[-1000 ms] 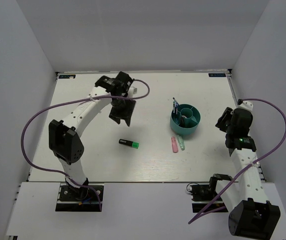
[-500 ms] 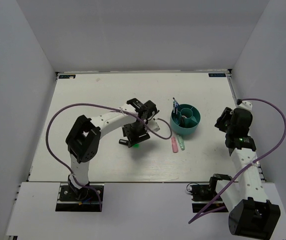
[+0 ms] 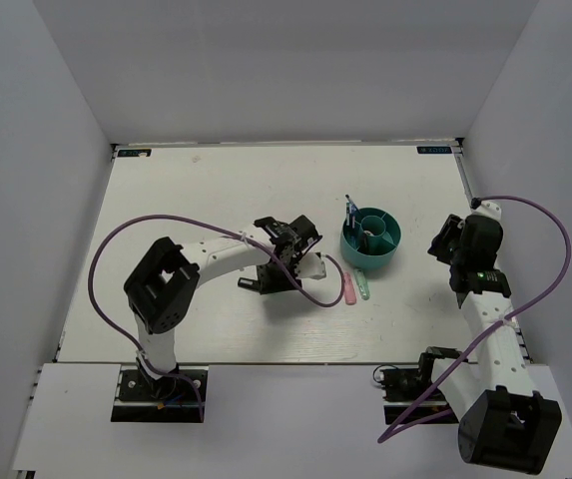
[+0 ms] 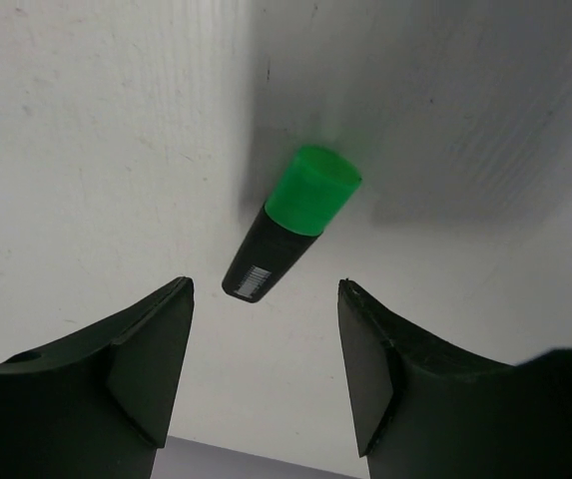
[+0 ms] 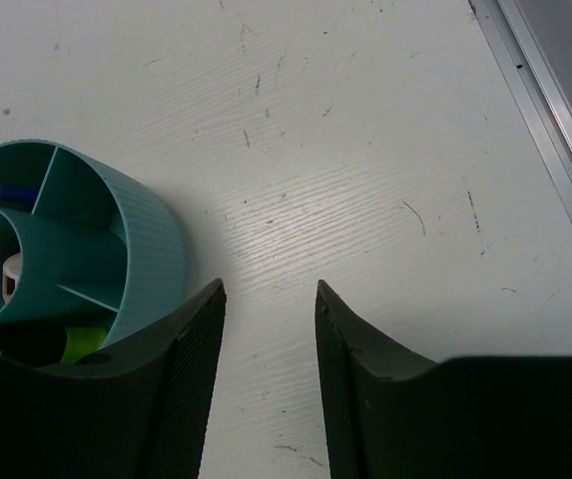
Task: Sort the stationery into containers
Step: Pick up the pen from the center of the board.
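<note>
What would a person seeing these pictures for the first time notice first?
The open left end effector hovers over a black highlighter with a green cap, lying near the middle. To its right stands a round teal organiser with blue pens inside, and a pink marker and a pale green marker lie on its near side.

Matt table (image 5: 365,150), faintly grained and scratched; smooth teal organiser (image 5: 156,261), probably plastic; smooth green highlighter cap (image 4: 311,190).
</note>
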`<state>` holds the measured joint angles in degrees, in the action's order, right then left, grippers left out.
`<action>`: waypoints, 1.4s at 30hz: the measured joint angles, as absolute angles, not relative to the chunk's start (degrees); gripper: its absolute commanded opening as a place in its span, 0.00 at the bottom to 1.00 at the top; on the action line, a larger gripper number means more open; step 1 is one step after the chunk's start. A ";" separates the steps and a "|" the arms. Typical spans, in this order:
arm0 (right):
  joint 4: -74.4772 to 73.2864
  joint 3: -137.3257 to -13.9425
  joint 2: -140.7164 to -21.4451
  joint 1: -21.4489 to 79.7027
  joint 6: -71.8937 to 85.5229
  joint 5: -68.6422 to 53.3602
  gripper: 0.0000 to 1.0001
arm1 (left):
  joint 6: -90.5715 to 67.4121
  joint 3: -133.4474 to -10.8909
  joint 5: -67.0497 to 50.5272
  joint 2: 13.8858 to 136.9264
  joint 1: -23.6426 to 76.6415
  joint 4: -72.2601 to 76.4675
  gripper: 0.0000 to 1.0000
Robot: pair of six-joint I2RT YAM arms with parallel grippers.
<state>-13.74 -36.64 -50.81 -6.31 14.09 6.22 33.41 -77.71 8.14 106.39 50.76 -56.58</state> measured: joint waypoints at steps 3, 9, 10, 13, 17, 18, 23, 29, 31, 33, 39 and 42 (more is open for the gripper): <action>-13.74 -36.64 -50.98 -6.31 14.06 6.22 0.45 | 34.79 -77.71 7.70 106.39 50.74 -55.20 0.70; -13.74 -36.64 -51.11 -6.31 13.93 6.24 0.46 | 36.27 -77.10 5.89 106.41 50.63 -53.21 0.71; -13.74 -36.64 -51.11 -6.31 13.91 6.24 0.46 | 36.32 -76.82 5.50 106.41 50.43 -52.95 0.71; -13.74 -36.64 -51.13 -6.31 13.89 6.24 0.46 | 36.45 -76.07 4.19 106.54 49.95 -52.60 0.71; -13.74 -36.64 -51.46 -6.31 13.89 6.24 0.48 | 36.49 -75.31 3.03 106.74 49.15 -52.14 0.71; -13.74 -36.64 -51.48 -6.31 13.89 6.22 0.48 | 36.51 -75.22 2.85 106.87 48.95 -51.96 0.71; -13.72 -36.64 -51.48 -6.31 13.72 6.22 0.48 | 36.64 -74.96 2.22 108.81 48.16 -50.78 0.71; -13.74 -36.64 -51.48 -6.31 13.67 6.22 0.48 | 36.60 -74.11 1.98 110.13 47.99 -49.54 0.68; -13.72 -36.64 -51.48 -6.33 13.67 6.22 0.48 | 36.34 -73.36 2.02 109.75 48.07 -48.82 0.63; -13.74 -36.64 -51.48 -6.33 13.69 6.22 0.48 | 35.92 -72.16 2.11 108.95 48.18 -47.68 0.54; -13.74 -36.64 -51.48 -6.33 13.69 6.22 0.48 | 34.48 -67.94 2.61 106.00 48.69 -44.45 0.01; -13.74 -36.64 -51.48 -6.33 13.67 6.22 0.49 | 33.36 -67.79 2.92 105.82 48.73 -43.90 0.00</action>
<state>-13.74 -36.64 -51.48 -6.33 13.67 6.22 33.36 -67.79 2.92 105.82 48.73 -43.90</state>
